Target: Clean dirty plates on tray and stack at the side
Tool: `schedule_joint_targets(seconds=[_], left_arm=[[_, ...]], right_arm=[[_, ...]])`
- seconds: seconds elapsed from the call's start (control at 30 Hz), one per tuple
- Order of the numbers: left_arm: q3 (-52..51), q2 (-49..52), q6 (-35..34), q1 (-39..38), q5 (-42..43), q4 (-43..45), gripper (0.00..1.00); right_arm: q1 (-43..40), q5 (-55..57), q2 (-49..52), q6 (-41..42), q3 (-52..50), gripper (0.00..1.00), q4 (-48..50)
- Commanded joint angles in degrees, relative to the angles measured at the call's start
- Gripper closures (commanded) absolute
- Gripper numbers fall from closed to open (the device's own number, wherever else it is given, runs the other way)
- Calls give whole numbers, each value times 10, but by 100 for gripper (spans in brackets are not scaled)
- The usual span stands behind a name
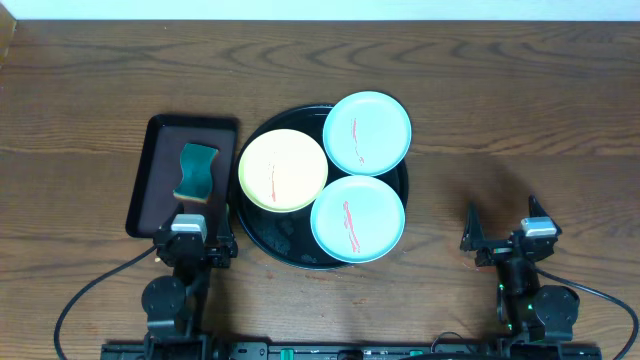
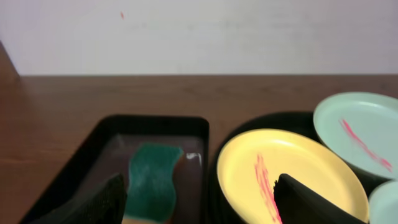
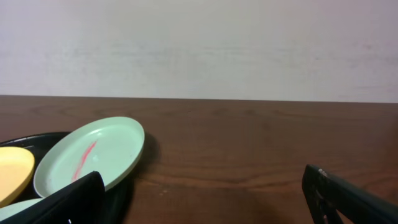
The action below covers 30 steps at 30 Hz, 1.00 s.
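A round black tray (image 1: 262,236) holds three plates. The pale yellow plate (image 1: 283,170) sits at its left, with a red streak, and shows in the left wrist view (image 2: 292,174). One mint-blue plate (image 1: 367,133) lies at the back right, also in the right wrist view (image 3: 93,152). The other mint-blue plate (image 1: 357,219) lies at the front; both have red streaks. My left gripper (image 1: 195,232) is open and empty at the near edge, just front-left of the tray (image 2: 199,202). My right gripper (image 1: 505,230) is open and empty to the right of the tray (image 3: 202,199).
A dark brown rectangular tray (image 1: 160,160) stands left of the black tray and holds a teal sponge (image 1: 196,170), seen close in the left wrist view (image 2: 152,180). Bare wooden table (image 1: 500,120) lies to the right and behind.
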Motion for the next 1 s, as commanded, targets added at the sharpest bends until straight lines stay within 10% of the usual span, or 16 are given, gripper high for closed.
schedule_joint_targets(seconds=[0.0,0.47,0.97], left_arm=[[46,38,-7,-2,16,-3,23],[363,382,-6,-2,16,-153,23],[738,690,22,-2,16,-503,23]], right_arm=[[2,-6,19,8,40,1,-1],[2,-28,328,8,283,1,-41],[2,-68,637,-11,617,1,-340]])
